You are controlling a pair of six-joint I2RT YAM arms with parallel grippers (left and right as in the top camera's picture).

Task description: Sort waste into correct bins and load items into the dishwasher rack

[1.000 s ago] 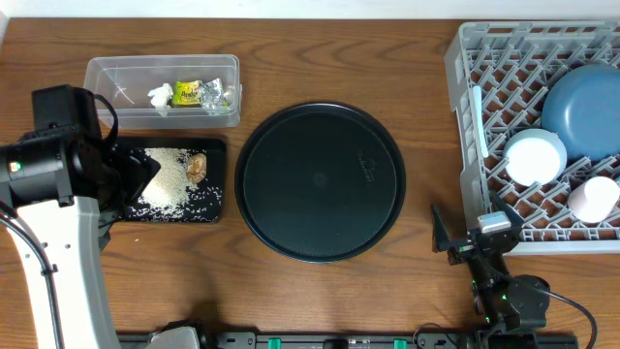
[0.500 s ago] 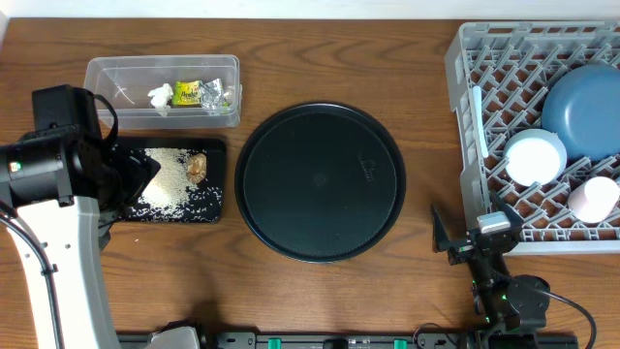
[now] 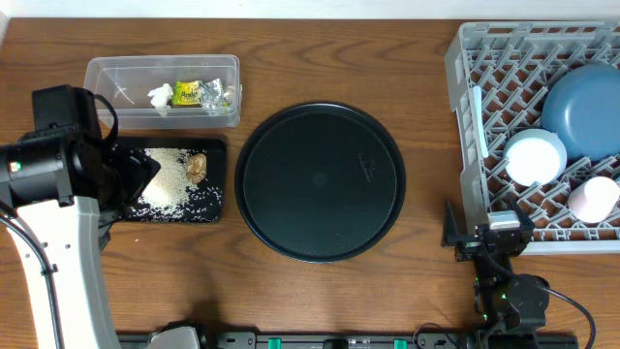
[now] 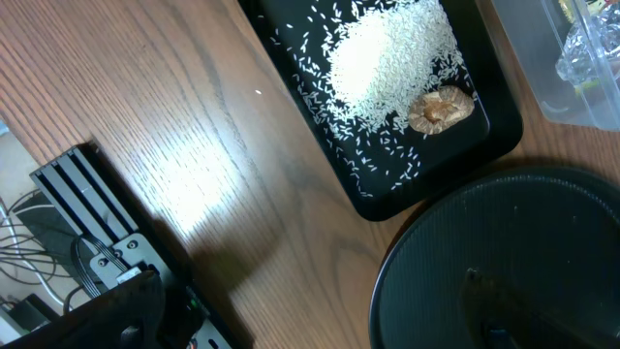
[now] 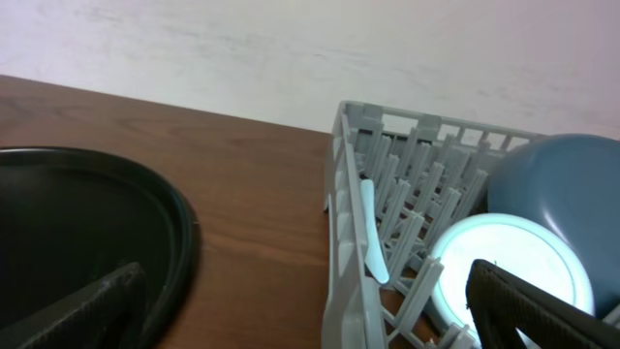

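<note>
The clear tub [image 3: 116, 82] holds foil wrappers [image 3: 201, 93] and a white tissue wad [image 3: 160, 96]. In front of it the black tray [image 3: 215, 208] carries loose rice [image 3: 167, 176] and a brown food lump [image 3: 197, 167]. My left gripper [image 4: 310, 325] hangs open and empty by that tray's near end. The grey rack [image 3: 484, 58] at the right holds a blue dish [image 3: 584, 107], a white bowl [image 3: 535, 156], a pink cup [image 3: 593, 198] and a pale stick [image 3: 480, 121]. At the rack's front left corner my right gripper [image 3: 487, 236] stands open and holds nothing.
A large round black tray [image 3: 321, 181] lies in the middle of the wooden table, between the bins and the rack. The left arm's white link [image 3: 58, 262] runs along the table's left side. A black rail [image 4: 87, 223] borders the front edge.
My right gripper has shifted slightly right, closer to the rack's corner. The left arm and all objects are where they were.
</note>
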